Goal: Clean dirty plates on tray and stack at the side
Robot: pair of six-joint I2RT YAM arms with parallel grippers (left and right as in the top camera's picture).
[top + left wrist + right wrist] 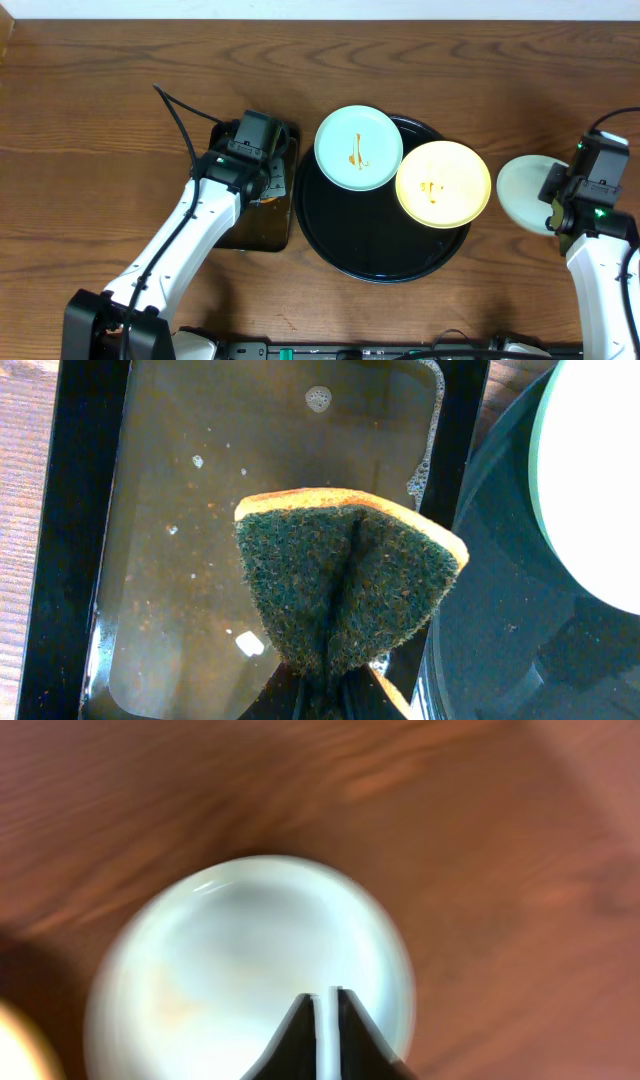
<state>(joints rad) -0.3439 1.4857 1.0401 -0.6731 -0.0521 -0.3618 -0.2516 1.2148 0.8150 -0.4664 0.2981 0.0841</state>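
The round black tray (370, 255) holds a mint-blue plate (358, 148) with an orange-brown smear at its upper left and a pale yellow plate (443, 184) with a small smear near its centre. A third pale plate (525, 193) is right of the tray over the wood; my right gripper (556, 205) is shut and empty above it, and the plate shows blurred in the right wrist view (250, 960) below the fingers (326, 1005). My left gripper (262, 178) is shut on a folded green-and-yellow sponge (345, 585) over the rectangular tray.
A small rectangular dark tray (255, 228) with soapy water (200, 510) sits left of the round tray, touching or nearly touching it. Brown wooden table all around; arm bases lie along the front edge.
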